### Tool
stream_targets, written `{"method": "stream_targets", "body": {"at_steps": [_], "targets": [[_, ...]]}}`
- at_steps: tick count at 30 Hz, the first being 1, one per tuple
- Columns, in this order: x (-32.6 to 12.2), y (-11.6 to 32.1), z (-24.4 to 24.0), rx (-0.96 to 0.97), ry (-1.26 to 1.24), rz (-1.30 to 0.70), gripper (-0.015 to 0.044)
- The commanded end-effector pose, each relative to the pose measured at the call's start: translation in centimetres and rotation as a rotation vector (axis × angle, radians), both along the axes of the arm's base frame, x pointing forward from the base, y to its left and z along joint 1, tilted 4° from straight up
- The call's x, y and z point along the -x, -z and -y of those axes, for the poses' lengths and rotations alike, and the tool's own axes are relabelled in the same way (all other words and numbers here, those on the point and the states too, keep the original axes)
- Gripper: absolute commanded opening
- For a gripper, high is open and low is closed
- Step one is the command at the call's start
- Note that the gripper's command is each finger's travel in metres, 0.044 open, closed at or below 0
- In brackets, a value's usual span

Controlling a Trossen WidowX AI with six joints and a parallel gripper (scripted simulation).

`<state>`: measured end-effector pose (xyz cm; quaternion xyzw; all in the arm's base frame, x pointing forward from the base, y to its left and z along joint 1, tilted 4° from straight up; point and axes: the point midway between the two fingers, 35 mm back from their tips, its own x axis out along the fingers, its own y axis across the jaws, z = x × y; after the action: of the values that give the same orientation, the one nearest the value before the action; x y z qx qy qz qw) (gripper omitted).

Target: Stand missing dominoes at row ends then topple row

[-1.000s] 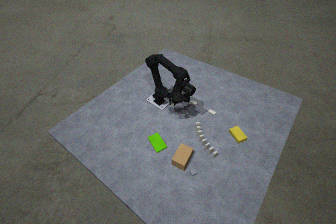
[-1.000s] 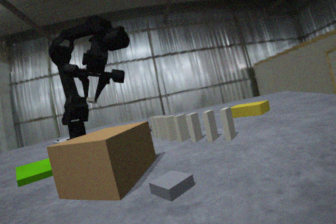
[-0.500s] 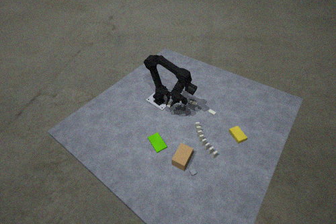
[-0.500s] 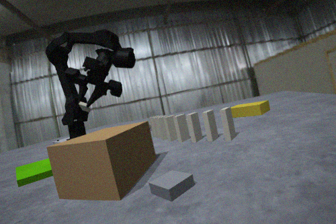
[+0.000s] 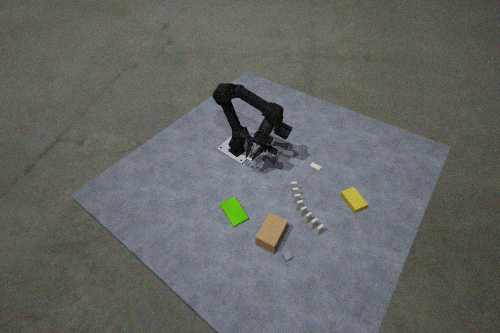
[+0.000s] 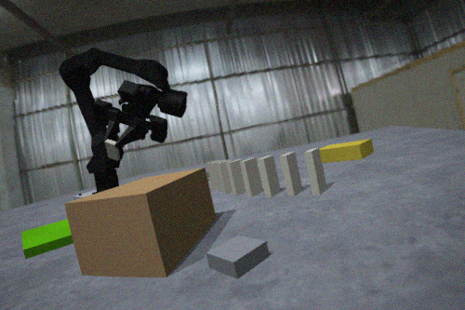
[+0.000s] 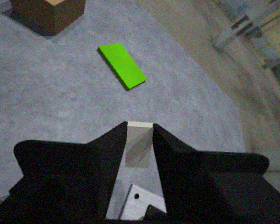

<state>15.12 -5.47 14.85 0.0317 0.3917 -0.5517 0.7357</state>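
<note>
so right now the black two-fingered parallel gripper [image 5: 253,153] [image 6: 114,139] [image 7: 140,126] is clamped on a small off-white rectangular domino [image 5: 249,158] [image 6: 112,150] [image 7: 139,145], held up off the mat close to the arm's white metal base plate [image 5: 242,161] [image 6: 80,195] [image 7: 132,204], left of centre in the top view; the curved row of upright off-white dominoes [image 5: 303,209] [image 6: 251,177] runs from just right of centre down toward the lower right there, and as far as i can tell they're all standing; another off-white domino [image 5: 315,166] lies flat above the row's upper end, and a tan-looking one [image 5: 288,153] lies in the arm's shadow, so i'd guess more than one piece is left to stand; the step in hand looks like turning and carrying the held piece to an end of the row; the fingers slant back toward the base, so i'd get the piece's long side vertical while it's well away from the row, then bring it in high and from outside the end, never across the tops; match the face angle to the curve and copy the last gap by eye, lower till the bottom edge sits flat, then part the fingers slowly and back straight up; biggest risk imo is a finger's outer side clipping the end domino, or letting go with the piece tilted; the brown box [image 5: 271,233] [image 6: 147,222] [image 7: 50,15] at lower centre of the top view is worth a wide berth if you go for the lower end; save the push till everything stands
</note>
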Motion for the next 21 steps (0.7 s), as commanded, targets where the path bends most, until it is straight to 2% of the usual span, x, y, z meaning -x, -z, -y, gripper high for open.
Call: {"method": "stream_targets", "body": {"at_steps": [1, 21], "targets": [[0.0, -0.1, 0.1, 0.072, -0.033, 0.067, 0.0107], [-1.5, -1.2, -1.5, 0.284, -0.322, 0.515, 0.0107]]}}
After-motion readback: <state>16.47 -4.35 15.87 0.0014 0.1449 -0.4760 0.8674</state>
